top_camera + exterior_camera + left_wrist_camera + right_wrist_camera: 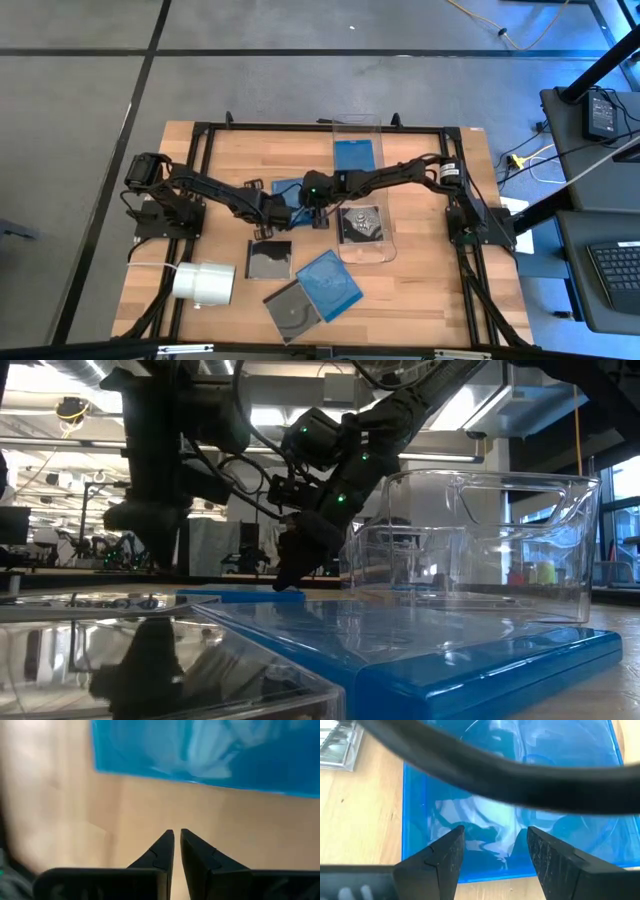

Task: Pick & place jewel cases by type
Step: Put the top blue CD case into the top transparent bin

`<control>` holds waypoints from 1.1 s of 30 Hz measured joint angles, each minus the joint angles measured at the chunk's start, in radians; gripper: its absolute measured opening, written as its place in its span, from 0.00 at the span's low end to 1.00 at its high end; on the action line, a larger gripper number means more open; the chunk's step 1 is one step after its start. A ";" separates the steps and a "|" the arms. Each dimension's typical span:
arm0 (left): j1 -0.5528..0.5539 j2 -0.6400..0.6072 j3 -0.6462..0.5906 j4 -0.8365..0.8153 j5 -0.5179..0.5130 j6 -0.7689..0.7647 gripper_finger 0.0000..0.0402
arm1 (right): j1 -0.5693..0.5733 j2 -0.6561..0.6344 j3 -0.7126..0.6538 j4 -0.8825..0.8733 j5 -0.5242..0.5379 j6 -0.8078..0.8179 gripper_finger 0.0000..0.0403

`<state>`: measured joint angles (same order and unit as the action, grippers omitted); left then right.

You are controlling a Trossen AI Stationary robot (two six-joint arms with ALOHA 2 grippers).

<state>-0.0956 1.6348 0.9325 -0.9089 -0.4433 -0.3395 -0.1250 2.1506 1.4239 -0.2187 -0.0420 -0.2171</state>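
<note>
A translucent blue jewel case (287, 186) lies flat on the table's middle, under both grippers. My right gripper (495, 840) points down over its edge (470, 875), fingers open, one to each side of its middle; it also shows in the low view (290, 575). My left gripper (177, 837) is shut and hovers over bare wood just short of the same blue case (210, 750). On the near table lie a dark case (270, 260), a blue case (328, 284) and a grey case with a disc (292, 312). My right gripper stands open over the blue case's edge (470, 875), coming from above. Whether its fingertips (452, 840) touch the case I cannot tell.
Clear bins stand right of centre: the far one (340, 130) holds a blue case (357, 155), the near one (390, 245) a dark case with a disc (362, 225). A white roll (205, 283) lies near the left edge. A dark cable (520, 795) crosses the right wrist view.
</note>
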 joint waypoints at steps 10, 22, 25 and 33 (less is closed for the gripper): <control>0.007 -0.002 -0.077 0.153 -0.042 0.282 0.08 | -0.003 0.000 -0.002 0.004 0.001 0.003 0.54; -0.020 -0.005 -0.187 0.350 -0.124 0.420 0.31 | -0.003 0.000 -0.002 0.005 0.004 -0.001 0.54; -0.035 -0.004 -0.188 0.368 -0.148 0.509 0.40 | -0.003 0.000 -0.002 0.004 0.004 -0.001 0.54; -0.064 -0.003 -0.193 0.523 -0.135 0.769 0.57 | -0.007 0.000 -0.003 -0.016 -0.093 0.000 0.54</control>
<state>-0.1596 1.6314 0.7391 -0.3860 -0.5787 0.4291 -0.1318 2.1509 1.4212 -0.2345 -0.1352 -0.2173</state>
